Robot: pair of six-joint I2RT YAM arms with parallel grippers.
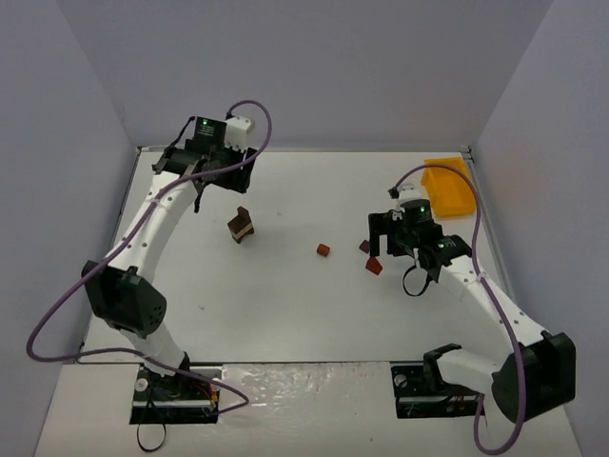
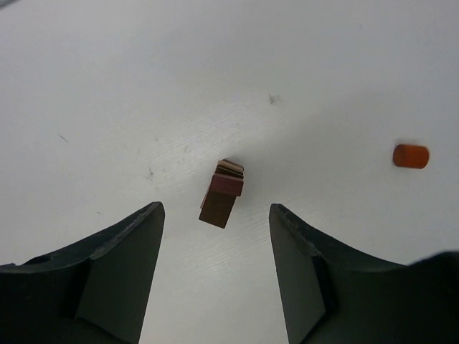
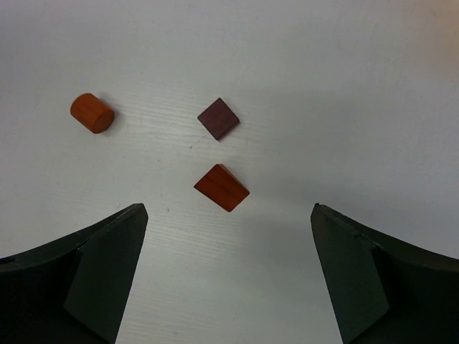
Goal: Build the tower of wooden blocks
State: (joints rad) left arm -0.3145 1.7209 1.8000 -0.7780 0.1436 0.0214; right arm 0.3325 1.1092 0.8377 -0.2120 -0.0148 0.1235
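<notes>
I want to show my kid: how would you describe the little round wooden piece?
From the yellow bin in the far right corner, look toward the middle of the table: three loose blocks lie there. The leftmost is the orange cylinder, the only round one.

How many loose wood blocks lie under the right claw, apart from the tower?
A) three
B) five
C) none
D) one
A: the right wrist view shows three separate pieces lying apart from one another, an orange cylinder, a dark cube and a reddish wedge.
</notes>
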